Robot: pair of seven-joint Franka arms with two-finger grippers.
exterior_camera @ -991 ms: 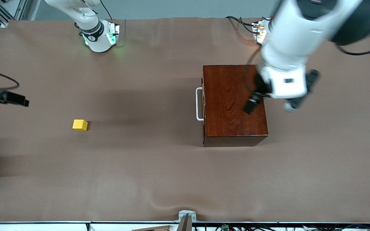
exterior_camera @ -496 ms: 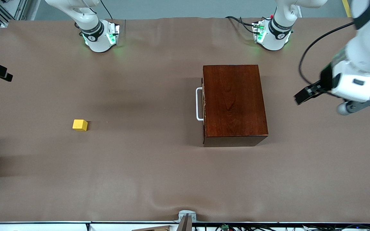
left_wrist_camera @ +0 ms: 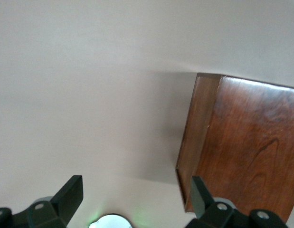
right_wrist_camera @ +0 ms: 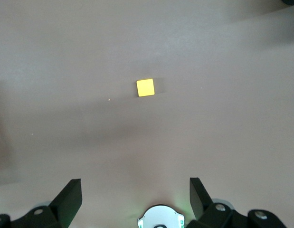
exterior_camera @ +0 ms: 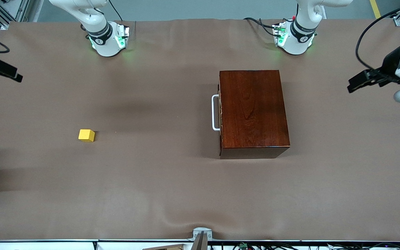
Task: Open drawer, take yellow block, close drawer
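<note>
While both two-finger grippers hover with jaws spread and empty, the left gripper is over bare table at the glossy mahogany box's three o'clock. The right gripper hangs at the small yellow cube's ten o'clock. The box's drawer sits closed, white loop handle at nine o'clock.

A brown paper sheet covers the whole table, creased in soft ripples toward the front camera's edge. A small grey metal bracket sits at that edge, with cables strung along below it.
</note>
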